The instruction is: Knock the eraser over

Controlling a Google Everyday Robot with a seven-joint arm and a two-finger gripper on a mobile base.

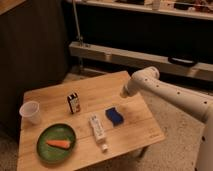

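Observation:
The eraser (74, 103) is a small black block with a white and red-orange label. It stands upright on the wooden table (100, 90), left of centre. My gripper (124, 93) is at the end of the white arm that reaches in from the right. It hangs over the table's right part, well to the right of the eraser and apart from it. It is above and behind the blue sponge (115, 116).
A white cup (31, 112) stands at the table's left edge. A green plate (50, 150) with a carrot (59, 144) lies at the front left. A long white tube (97, 129) lies front centre. A dark shelf unit (125, 55) stands behind the table.

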